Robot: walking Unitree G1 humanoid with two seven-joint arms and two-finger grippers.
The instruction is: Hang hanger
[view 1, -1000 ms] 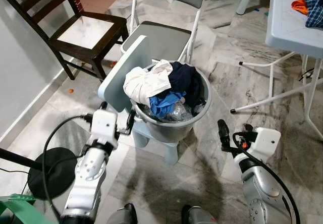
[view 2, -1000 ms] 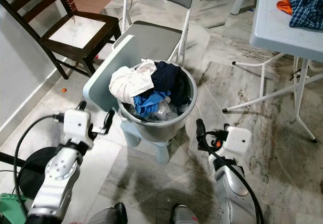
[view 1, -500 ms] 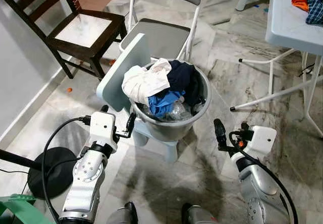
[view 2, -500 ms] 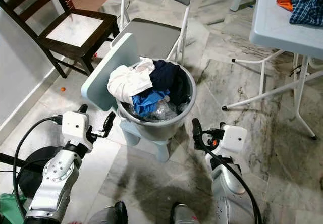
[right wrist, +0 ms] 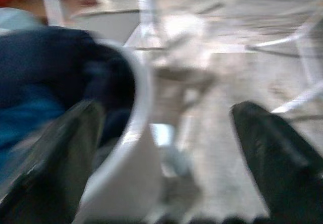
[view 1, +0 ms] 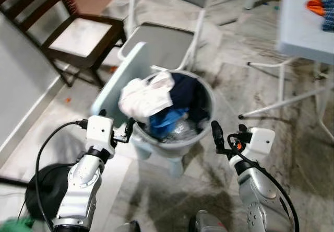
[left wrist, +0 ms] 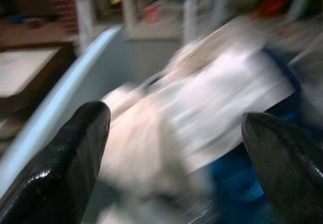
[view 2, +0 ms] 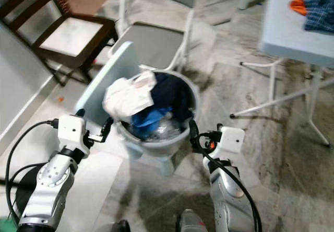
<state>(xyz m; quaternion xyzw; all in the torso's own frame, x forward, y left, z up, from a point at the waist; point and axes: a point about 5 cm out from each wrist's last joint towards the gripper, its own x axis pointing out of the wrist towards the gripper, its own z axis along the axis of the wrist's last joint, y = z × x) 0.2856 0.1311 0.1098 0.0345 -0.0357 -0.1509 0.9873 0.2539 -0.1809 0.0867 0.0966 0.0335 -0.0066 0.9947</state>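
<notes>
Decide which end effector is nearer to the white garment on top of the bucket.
Left. The left end effector sits just below the white garment at the bucket rim's left side; the right end effector is at the rim's opposite side, farther off.

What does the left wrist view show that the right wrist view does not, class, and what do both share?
Left wrist view alone: the white garment heaped in the tub, the pale blue panel beside it and a dark wooden chair.

Right wrist view alone: the grey tub's rim, the marble floor and white table legs.

Both: blurred pictures, open black fingers in front, blue cloth and the folding chair behind.
</notes>
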